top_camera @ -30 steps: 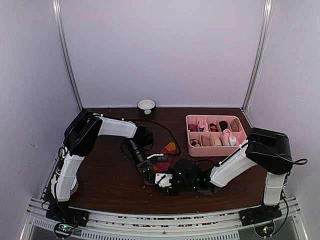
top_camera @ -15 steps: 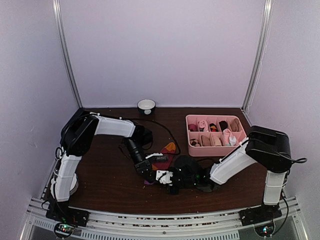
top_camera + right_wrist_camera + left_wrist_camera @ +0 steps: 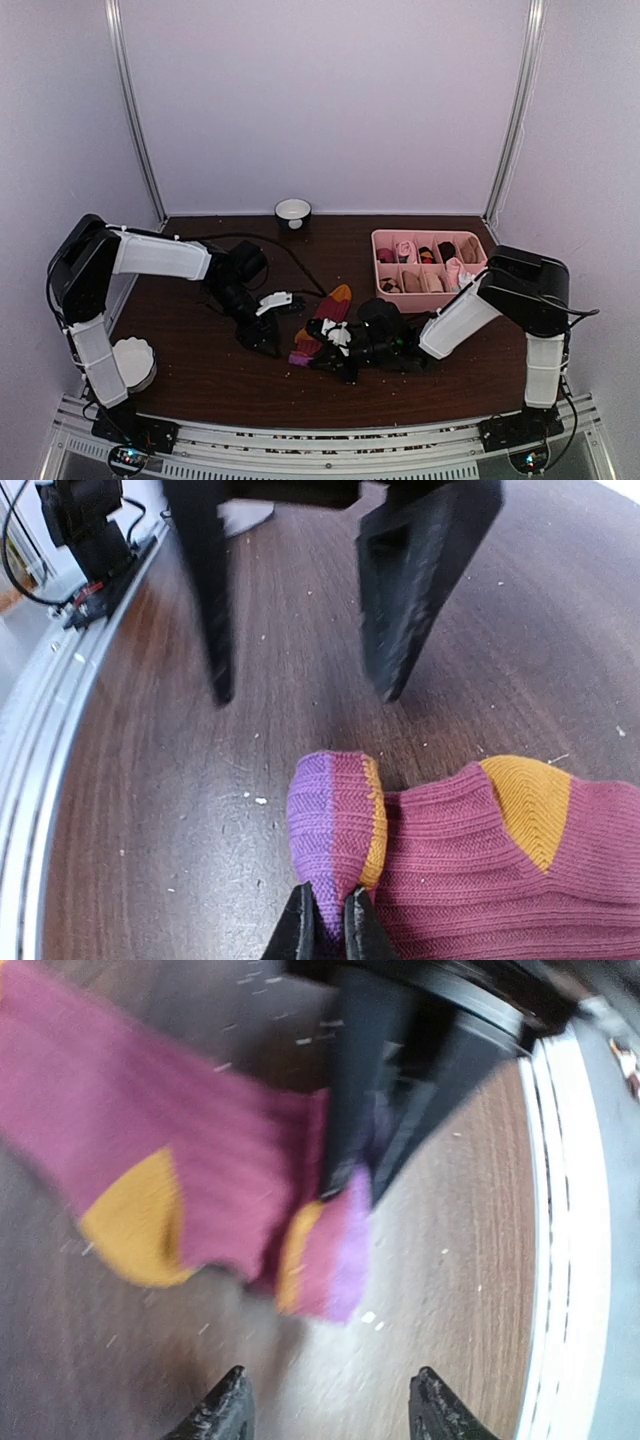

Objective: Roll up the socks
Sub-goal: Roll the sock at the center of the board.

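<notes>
A dark red sock with an orange toe and heel lies on the brown table, its purple-striped cuff folded over at the near end. My right gripper is shut on that folded cuff, low over the table. My left gripper is open with nothing between its fingers, and it sits a short way left of the sock. In the right wrist view its two black fingers hang just beyond the cuff. Only this one sock lies directly on the table.
A pink divided tray with small rolled socks stands at the right rear. Against the back wall sits a white bowl. A white round object lies by the left arm's base. A black cable trails across the table.
My left gripper has opened, let go of the sock and drawn back to the left. My right gripper has shut on the folded cuff.
</notes>
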`<state>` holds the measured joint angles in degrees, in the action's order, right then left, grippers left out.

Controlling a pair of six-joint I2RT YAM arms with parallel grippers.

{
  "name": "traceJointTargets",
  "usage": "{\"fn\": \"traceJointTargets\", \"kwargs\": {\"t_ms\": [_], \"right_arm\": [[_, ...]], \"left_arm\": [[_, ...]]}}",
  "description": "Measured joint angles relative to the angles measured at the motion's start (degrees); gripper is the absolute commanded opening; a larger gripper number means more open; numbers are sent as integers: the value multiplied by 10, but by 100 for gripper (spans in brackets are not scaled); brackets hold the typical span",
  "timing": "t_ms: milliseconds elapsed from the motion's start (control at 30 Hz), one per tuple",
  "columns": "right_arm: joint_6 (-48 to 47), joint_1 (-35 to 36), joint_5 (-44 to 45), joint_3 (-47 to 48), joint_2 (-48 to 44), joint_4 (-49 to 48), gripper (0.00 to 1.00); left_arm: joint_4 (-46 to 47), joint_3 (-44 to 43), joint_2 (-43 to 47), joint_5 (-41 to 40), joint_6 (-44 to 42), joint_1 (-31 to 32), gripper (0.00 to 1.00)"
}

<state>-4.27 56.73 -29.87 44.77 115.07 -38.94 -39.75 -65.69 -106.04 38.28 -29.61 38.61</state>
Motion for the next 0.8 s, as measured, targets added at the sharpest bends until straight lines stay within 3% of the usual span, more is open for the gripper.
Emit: {"fn": "traceJointTargets", "kwargs": {"t_ms": [133, 433, 667, 800], "right_arm": [[53, -22, -54, -2, 19, -35, 0], [111, -49, -143, -1, 50, -88, 0], [115, -54, -164, 3, 53, -83, 0], [165, -60, -163, -1, 55, -84, 0]], "left_arm": [[51, 17, 4, -15, -5, 37, 53], [118, 7, -2, -75, -16, 50, 47], [138, 1, -4, -82, -27, 54, 53], [173, 53, 26, -70, -24, 82, 54]]}}
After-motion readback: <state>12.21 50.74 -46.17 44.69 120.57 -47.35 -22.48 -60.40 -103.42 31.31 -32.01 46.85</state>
